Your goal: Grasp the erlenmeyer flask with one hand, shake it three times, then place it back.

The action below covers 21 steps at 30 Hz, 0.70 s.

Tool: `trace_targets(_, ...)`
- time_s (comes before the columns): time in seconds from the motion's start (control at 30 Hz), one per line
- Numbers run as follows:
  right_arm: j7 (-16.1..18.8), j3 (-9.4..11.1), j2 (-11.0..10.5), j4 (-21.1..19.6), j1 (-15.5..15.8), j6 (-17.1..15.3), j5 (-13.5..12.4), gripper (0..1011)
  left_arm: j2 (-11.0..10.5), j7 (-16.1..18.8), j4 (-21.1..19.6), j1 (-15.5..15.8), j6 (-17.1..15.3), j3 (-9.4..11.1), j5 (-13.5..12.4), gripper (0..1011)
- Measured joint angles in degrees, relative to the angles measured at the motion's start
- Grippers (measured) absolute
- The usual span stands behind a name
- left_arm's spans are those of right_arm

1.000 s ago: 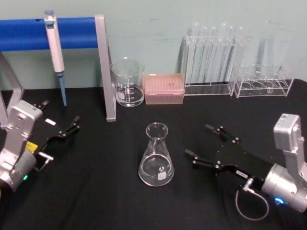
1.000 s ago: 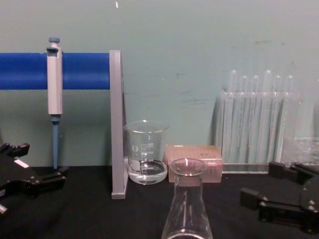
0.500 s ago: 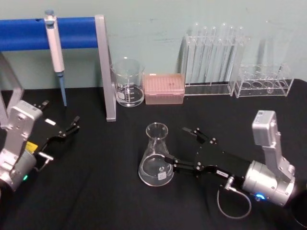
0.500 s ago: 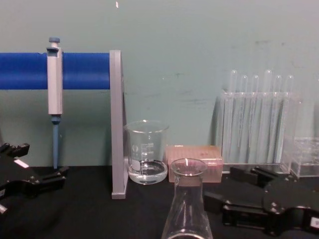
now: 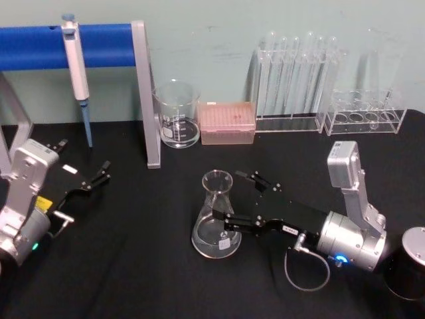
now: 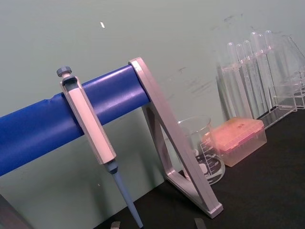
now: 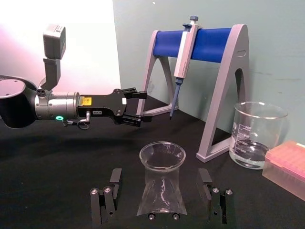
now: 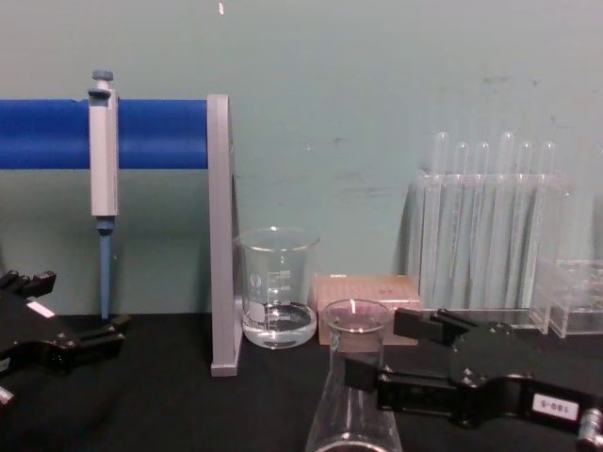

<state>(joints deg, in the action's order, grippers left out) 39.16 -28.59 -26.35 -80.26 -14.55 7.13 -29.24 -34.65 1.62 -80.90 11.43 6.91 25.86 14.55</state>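
Wide open, my right gripper [image 5: 226, 195] sits with one finger on each side of the erlenmeyer flask [image 5: 216, 226]. I can see a small gap between the glass and each finger, so nothing is squeezed yet. The flask is not in front of me or off to one side. It is right in the middle of my grip, and my fingers are at the part just under the neck, where the glass starts to get wide.

The flask stands straight up on the black table [image 5: 133, 266], mouth on top and wide round bottom down. My fingers lie flat, across that up-and-down line. I think closing them is all the grab needs.

My right arm is the near one. My left gripper [image 7: 142, 106] rests well away, to the left of the flask. It is open too and holds nothing.

The flask is clear glass with a thin neck and a rolled lip. It looks empty, but I cannot be sure. Glass is smooth and can slip, so I guess a firm, gentle squeeze is best.
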Motion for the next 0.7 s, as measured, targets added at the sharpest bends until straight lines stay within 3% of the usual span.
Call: trace_targets(0.7,2.6,-2.7,2.3,6.1,-5.3,-0.1,-0.2,1003,0.0,0.0,0.0,0.0,0.0,0.0,0.0,1001)
